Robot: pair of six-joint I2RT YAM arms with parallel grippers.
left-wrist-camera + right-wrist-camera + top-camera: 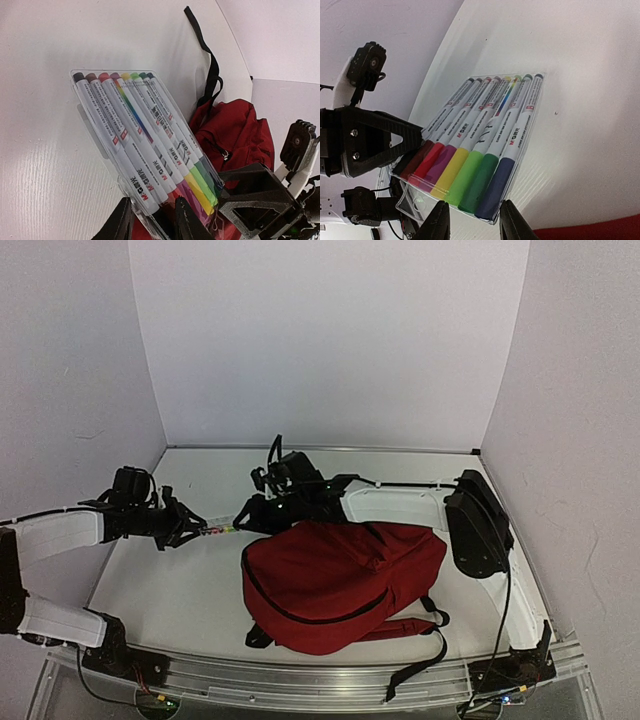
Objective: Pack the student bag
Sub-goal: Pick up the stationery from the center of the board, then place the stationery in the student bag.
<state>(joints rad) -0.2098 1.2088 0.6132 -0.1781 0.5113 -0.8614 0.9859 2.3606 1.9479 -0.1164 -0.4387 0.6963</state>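
Student bag [340, 580] red, black straps, left hand [152, 220] and right hand [472, 220] clamping marker pack [140, 145]

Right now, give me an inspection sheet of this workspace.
Surface: white table, no spills seen.
Job's things: student bag lies flat, near centre; marker pack held between the tools, left of the bag.
Clutter: nothing seen.
Tools: left tool and right tool both closed on the marker pack.
Cables: black cable runs down the right arm.
Surroundings: plain white walls on three sides.
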